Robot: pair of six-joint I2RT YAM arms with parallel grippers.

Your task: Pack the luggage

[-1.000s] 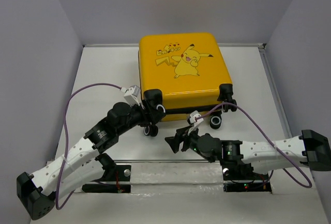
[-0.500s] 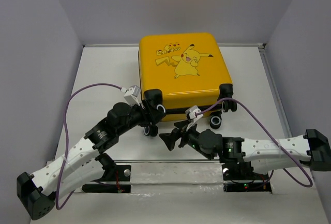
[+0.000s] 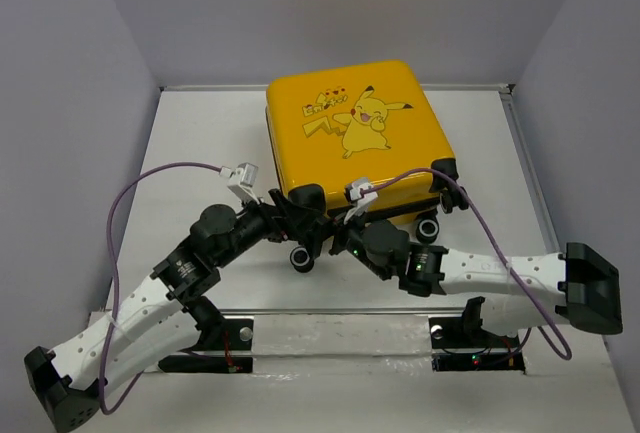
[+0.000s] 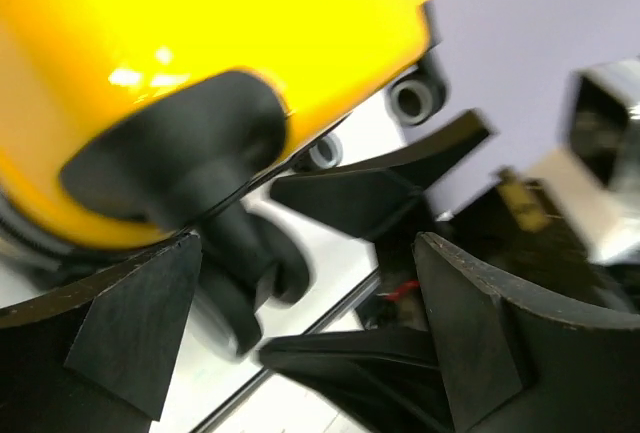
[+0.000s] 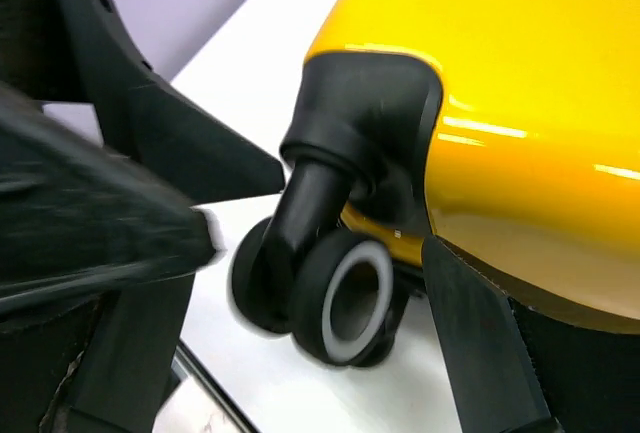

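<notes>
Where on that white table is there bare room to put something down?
Bare table lies left of the luggage, up to the left wall, and another patch right of it toward the right wall. It is crowded at the luggage's near edge, where the left gripper and right gripper meet open beside its wheels.

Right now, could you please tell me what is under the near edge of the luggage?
Black-and-white caster wheels show there, over the white table. Anything farther beneath the luggage is hidden by its yellow shell.
</notes>
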